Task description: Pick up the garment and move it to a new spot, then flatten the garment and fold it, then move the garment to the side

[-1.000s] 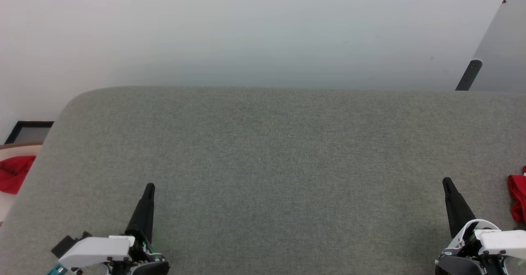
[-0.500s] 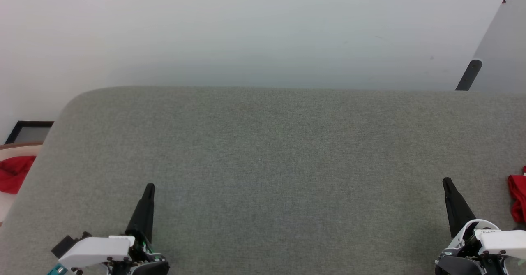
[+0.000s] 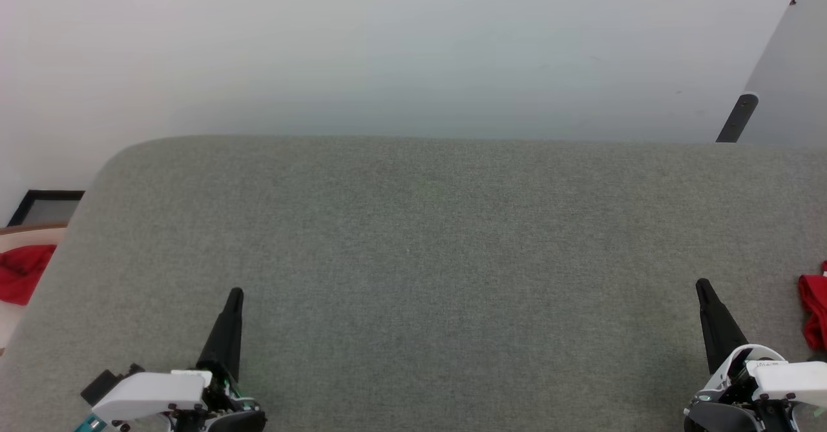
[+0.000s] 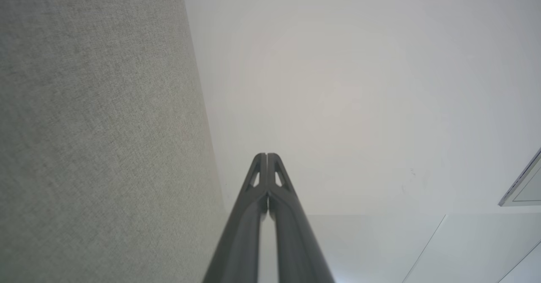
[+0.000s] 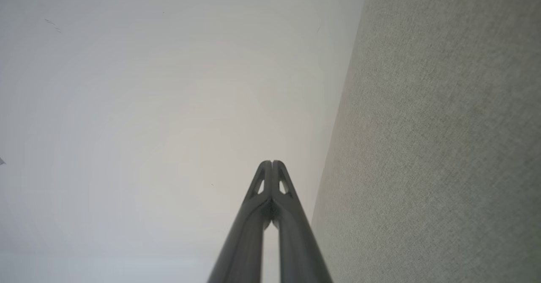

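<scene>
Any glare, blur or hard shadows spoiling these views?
Head view: soft even light, grey surface weave sharp, garment cropped at the right edge. Left wrist view: left gripper crisp, background washed pale, no glare. Right wrist view: right gripper crisp, same flat light.

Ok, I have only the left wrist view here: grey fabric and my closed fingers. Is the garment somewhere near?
Observer: In the head view, a red part of the garment lies on the grey surface at the far right, cut off by the picture edge.
Operator: Which arm is closer to it?
Observer: The right gripper. Its tip points up that view beside the cloth and does not touch it.
Operator: Is that one open?
Observer: No. The right wrist view shows its fingers shut together, with nothing between them.
</scene>
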